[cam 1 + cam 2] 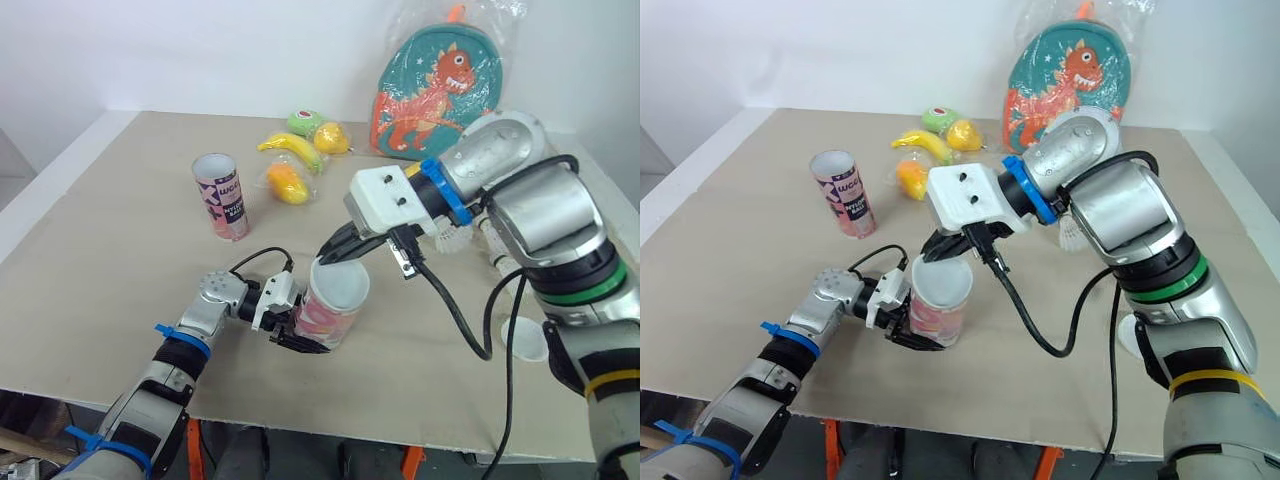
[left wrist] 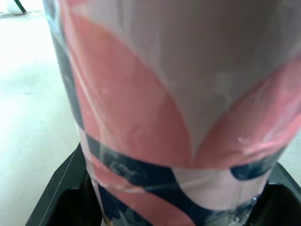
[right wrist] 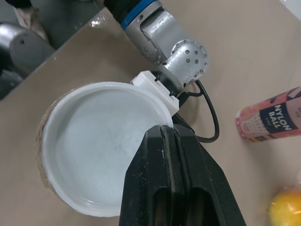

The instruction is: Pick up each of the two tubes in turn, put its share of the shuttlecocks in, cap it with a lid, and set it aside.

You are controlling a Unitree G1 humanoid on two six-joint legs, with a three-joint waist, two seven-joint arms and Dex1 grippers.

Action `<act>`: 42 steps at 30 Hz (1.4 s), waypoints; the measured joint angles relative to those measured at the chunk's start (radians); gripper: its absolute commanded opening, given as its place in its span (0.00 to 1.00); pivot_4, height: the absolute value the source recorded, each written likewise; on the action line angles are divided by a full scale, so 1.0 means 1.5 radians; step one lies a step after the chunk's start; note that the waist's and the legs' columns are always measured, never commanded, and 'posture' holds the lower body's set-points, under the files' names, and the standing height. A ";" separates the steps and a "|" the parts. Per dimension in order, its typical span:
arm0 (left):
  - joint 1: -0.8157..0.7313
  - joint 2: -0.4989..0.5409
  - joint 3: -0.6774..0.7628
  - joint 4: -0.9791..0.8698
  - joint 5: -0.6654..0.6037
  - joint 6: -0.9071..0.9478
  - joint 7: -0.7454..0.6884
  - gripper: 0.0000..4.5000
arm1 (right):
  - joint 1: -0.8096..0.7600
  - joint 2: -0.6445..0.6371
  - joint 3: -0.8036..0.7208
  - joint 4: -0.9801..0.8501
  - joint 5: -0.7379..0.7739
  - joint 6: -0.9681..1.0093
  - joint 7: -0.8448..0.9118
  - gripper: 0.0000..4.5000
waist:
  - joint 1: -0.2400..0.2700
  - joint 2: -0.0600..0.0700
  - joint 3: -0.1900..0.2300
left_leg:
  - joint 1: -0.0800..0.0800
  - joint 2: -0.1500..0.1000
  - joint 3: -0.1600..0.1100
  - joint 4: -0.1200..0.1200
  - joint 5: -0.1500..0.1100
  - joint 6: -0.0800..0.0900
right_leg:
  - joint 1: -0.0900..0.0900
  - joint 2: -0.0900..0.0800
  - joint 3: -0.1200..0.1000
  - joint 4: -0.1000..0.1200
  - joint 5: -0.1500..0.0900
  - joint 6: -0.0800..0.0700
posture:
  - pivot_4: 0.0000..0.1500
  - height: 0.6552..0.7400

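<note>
Bright, even light from overhead covers the worktop (image 1: 120, 250), leaving only faint, short shadows at the base of the tube (image 1: 333, 305) clamped in the left jaws and of the second tube (image 1: 221, 196) beyond them. In the left wrist view, the worktop beside the jaws bleaches white. The lid (image 3: 99, 150) beneath the right jaws shows no hard glare.

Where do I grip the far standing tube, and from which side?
Grip the standing tube around its lower wall, coming in level from the near left side. It stands upright with its mouth open, so keep the top free; the bagged toy fruit lies near its right side.
</note>
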 measured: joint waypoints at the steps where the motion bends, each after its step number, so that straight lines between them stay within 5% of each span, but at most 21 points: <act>1: 0.001 0.000 0.000 -0.001 0.000 0.000 0.000 0.68 | 0.000 0.005 0.000 0.007 0.000 0.001 0.002 0.01 | 0.000 0.000 0.000 | 0.000 0.000 0.000 0.000 0.000 0.000 | 0.000 0.000 0.000 0.000 0.000 0.000 | 1.00 1.00; 42: 0.004 0.002 0.006 0.009 0.002 0.000 -0.001 0.68 | -0.050 0.044 0.019 0.085 -0.015 -0.029 0.025 0.01 | -0.001 0.001 -0.002 | 0.004 0.000 0.001 -0.003 0.000 0.000 | 0.001 0.000 0.000 0.000 -0.002 -0.004 | 1.00 1.00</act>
